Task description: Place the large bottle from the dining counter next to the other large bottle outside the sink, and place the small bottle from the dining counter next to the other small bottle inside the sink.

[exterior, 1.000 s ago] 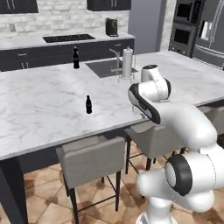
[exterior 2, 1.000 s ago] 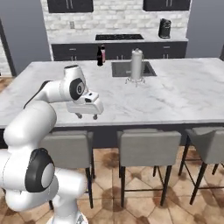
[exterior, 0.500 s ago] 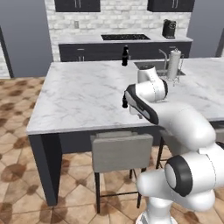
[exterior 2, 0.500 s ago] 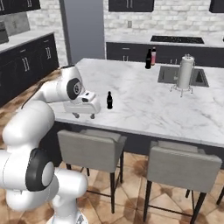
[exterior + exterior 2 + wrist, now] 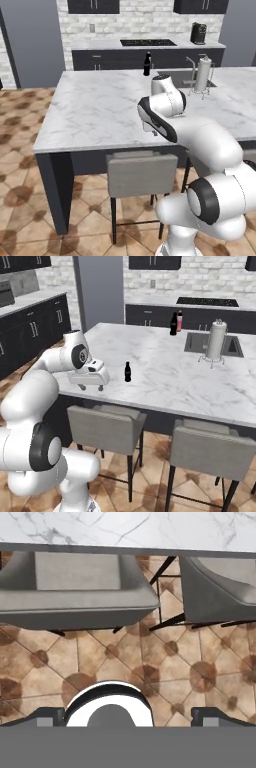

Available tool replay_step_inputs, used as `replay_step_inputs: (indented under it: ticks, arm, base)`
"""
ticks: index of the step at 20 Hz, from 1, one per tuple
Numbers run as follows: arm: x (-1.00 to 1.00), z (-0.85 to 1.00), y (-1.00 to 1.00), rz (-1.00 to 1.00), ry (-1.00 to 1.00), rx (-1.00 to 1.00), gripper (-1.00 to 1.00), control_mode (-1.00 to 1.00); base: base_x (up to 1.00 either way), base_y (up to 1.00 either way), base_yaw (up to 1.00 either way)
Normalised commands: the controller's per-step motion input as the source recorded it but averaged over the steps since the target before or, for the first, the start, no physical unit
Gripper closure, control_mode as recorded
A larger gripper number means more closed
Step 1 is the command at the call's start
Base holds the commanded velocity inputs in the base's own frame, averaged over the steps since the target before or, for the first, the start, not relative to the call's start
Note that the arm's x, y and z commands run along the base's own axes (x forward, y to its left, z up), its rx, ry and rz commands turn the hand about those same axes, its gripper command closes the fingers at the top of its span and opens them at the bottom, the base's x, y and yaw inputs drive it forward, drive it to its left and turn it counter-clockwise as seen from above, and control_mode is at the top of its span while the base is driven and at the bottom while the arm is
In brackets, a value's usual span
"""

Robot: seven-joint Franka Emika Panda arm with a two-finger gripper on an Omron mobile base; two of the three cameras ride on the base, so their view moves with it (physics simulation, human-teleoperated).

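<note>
- My gripper [image 5: 91, 388] hangs just off the near edge of the dining counter [image 5: 165, 376], over on its left side; my jaws stand wide apart and hold nothing
- In the hand view my two dark finger tips [image 5: 50, 716] poke up at the bottom, far from each other; past them I see the brown tile floor [image 5: 165, 672] and two grey stools [image 5: 75, 587] tucked under the white marble edge
- A small dark bottle [image 5: 127, 372] stands upright on the marble, just to the right of my gripper in the right base view; it is near me but not touching me
- The large bottle from the dining counter [image 5: 179, 321], pink going to orange, stands far back on the marble; it is right beside the other large bottle [image 5: 173, 324], the all-dark one; I cannot tell if the two touch
- In the left base view I see a dark bottle [image 5: 147, 64] at the far edge of the marble, but I cannot make out the pink one there
- Both big bottles are just left of the sink [image 5: 199, 343], outside it; the sink is a dark box set in the marble on the far right
- A grey metal faucet [image 5: 215, 340] stands at the sink; a paper towel holder hides part of the basin, so I cannot see all of the inside
- Two stools stand at the near side of the counter; my white arm [image 5: 200, 137] curls low in front of them
</note>
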Motion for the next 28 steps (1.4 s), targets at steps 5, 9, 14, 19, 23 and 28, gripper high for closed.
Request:
replay_step_inputs:
  ticks: [5,9,14,19,23,28]
  arm:
    - [0.0,0.0,0.0,0.0,0.0,0.0,-1.0,1.0]
    - [0.0,0.0,0.0,0.0,0.0,0.0,-1.0,1.0]
    - [0.0,0.0,0.0,0.0,0.0,0.0,-1.0,1.0]
    - [0.0,0.0,0.0,0.0,0.0,0.0,-1.0,1.0]
    - [0.0,0.0,0.0,0.0,0.0,0.0,-1.0,1.0]
    - [0.0,0.0,0.0,0.0,0.0,0.0,-1.0,1.0]
  base:
    - [0.42,-0.11,0.0]
    - [0.34,-0.05,0.0]
    - [0.36,-0.01,0.0]
    - [0.4,-0.03,0.0]
    - [0.32,-0.02,0.0]
    - [0.29,-0.03,0.0]
